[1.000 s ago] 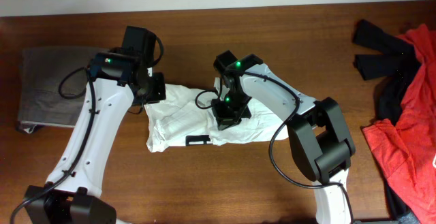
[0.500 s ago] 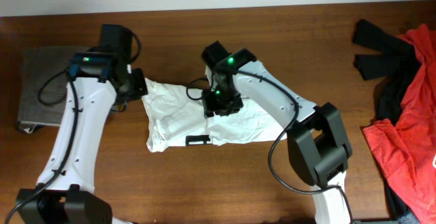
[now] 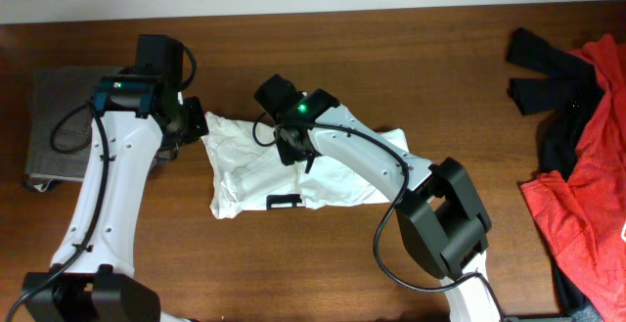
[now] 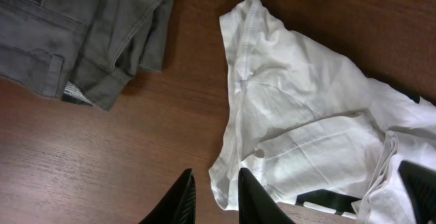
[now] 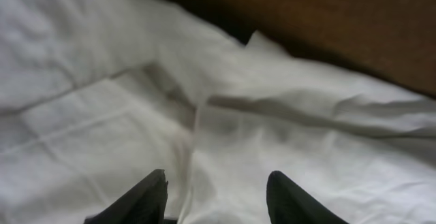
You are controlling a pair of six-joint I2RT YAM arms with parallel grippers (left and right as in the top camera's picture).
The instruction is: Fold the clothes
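The clothes, a white T-shirt point(image 3: 245, 170), lie folded into a crumpled strip across the middle of the table, with a small black mark point(image 3: 283, 202) at the front edge. My left gripper point(image 3: 196, 126) hovers at the shirt's upper left corner. In the left wrist view its fingers point(image 4: 215, 173) stand slightly apart over bare wood, beside the shirt's edge point(image 4: 300, 115), holding nothing. My right gripper point(image 3: 290, 151) is over the left half of the shirt. Its jaws point(image 5: 218, 174) are half open above the white fabric point(image 5: 306, 156), with nothing between them.
Folded grey-brown trousers point(image 3: 64, 126) lie at the table's left edge, close to my left arm, and appear in the left wrist view point(image 4: 82, 26). A red garment point(image 3: 587, 165) and a black one point(image 3: 543, 72) are heaped at the far right.
My right gripper has opened and moved left along the shirt. My left gripper has shifted left, and the shirt's upper left corner now reaches further left.
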